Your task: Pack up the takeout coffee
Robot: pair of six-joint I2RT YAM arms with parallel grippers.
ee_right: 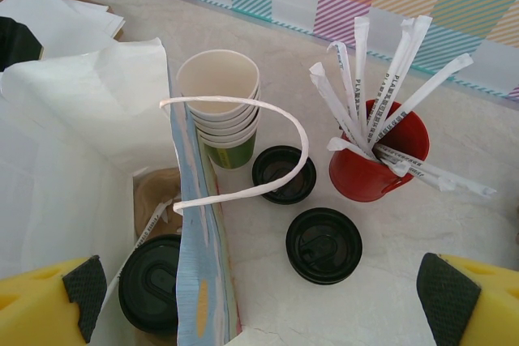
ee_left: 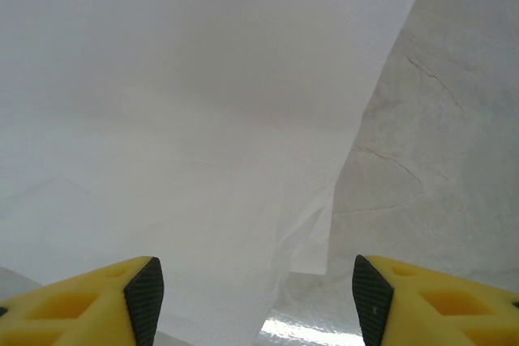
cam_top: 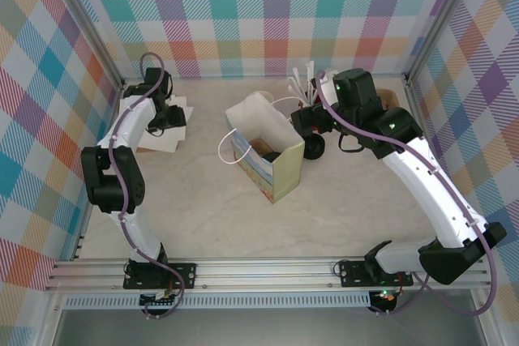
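Observation:
The takeout coffee (ee_right: 150, 281), a cup under a round black lid, stands inside the open paper bag (ee_right: 195, 281) on a brown pulp tray (ee_right: 150, 200). Only its lid shows. My right gripper (ee_right: 263, 297) hovers open above the bag's right wall, with nothing between its fingers. In the top view the bag (cam_top: 280, 169) stands mid-table with the right gripper (cam_top: 304, 126) at its far right side. My left gripper (cam_top: 166, 119) is at the far left over a pile of white napkins (ee_left: 203, 119). Its jaws stand apart well above the paper.
Right of the bag stand a stack of green paper cups (ee_right: 220, 111), two loose black lids (ee_right: 284, 174) (ee_right: 324, 245) and a red cup of wrapped white sticks (ee_right: 377, 160). The bag's white handle (ee_right: 268, 184) loops over the lids. Checkered walls close in the table.

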